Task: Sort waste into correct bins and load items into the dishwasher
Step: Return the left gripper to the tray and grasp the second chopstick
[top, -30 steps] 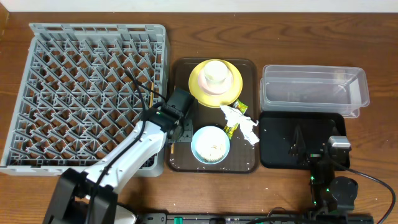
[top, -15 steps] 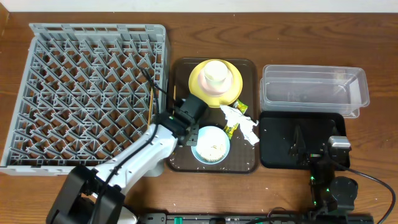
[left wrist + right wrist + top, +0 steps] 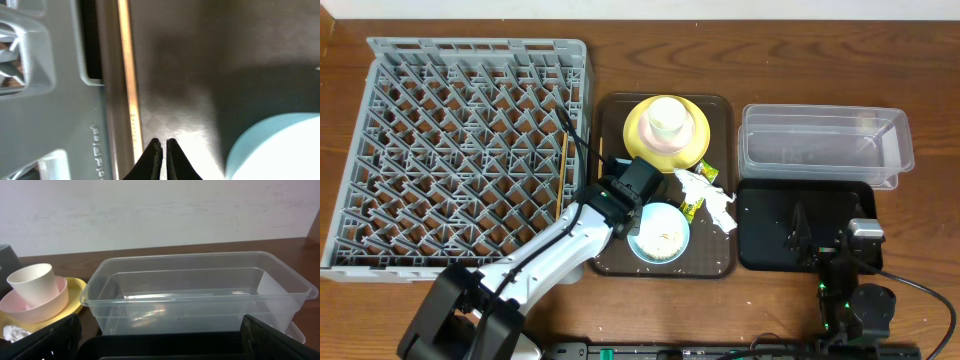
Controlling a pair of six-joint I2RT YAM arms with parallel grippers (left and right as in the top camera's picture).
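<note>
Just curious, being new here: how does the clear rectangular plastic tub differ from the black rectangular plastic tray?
The clear rectangular plastic tub is see-through and deeper; the black rectangular plastic tray is opaque and shallower. The tub lies farther back, the tray in front. Both are rectangular, similar in footprint.
</note>
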